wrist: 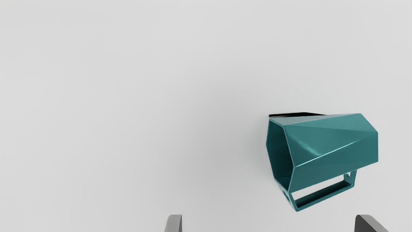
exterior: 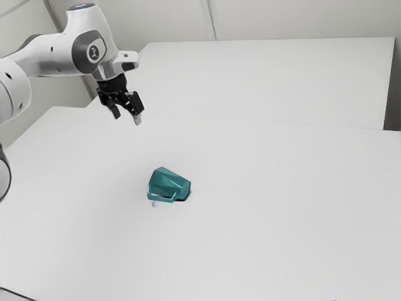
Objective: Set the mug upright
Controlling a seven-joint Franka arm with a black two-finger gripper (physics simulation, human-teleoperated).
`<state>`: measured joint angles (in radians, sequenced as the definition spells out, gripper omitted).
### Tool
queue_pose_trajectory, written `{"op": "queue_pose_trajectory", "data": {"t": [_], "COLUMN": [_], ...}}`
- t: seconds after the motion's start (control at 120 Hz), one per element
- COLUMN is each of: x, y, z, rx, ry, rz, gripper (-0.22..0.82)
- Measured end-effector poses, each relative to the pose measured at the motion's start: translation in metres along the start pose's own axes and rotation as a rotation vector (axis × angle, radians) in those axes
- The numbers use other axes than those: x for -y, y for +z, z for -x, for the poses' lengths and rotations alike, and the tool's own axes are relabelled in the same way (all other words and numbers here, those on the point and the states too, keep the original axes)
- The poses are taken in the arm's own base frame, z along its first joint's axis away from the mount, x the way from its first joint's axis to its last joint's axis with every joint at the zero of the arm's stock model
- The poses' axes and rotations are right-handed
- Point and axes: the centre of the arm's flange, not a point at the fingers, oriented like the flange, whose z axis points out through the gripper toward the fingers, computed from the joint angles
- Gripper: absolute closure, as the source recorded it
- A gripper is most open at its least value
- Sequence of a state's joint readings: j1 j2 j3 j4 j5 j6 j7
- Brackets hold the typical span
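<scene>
Mug (wrist: 328, 145) on its side: with end effector (wrist: 268, 216) spread wide, straddle it squarely, grip gently, lift clear, then turn upright.

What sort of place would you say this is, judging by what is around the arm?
It looks like a plain robot lab or test room, probably a simulated one: a jointed robot arm reaches over a broad white table, with pale walls behind.
</scene>
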<state>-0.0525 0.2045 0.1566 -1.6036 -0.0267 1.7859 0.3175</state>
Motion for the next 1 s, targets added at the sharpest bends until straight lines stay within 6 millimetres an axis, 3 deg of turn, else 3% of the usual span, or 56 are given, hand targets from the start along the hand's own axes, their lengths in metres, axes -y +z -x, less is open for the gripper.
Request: {"op": "queue_pose_trajectory", "data": {"t": [0.167, 0.267, 0.425, 0.575, 0.642, 1.0], "x": [0.003, 0.003, 0.013, 0.035, 0.040, -0.005], "y": [0.000, 0.017, 0.056, 0.093, 0.109, 0.187], "z": [0.011, 0.039, 0.078, 0.111, 0.116, 0.130], "rx": [-0.048, -0.093, -0.259, -0.532, -0.617, -0.761], "ry": [-0.007, -0.014, -0.025, -0.205, -0.245, -0.099], "rz": [-0.004, -0.007, 0.036, 0.316, 0.370, 0.433], "gripper": [0.02, 0.02, 0.02, 0.02, 0.02, 0.02]}}
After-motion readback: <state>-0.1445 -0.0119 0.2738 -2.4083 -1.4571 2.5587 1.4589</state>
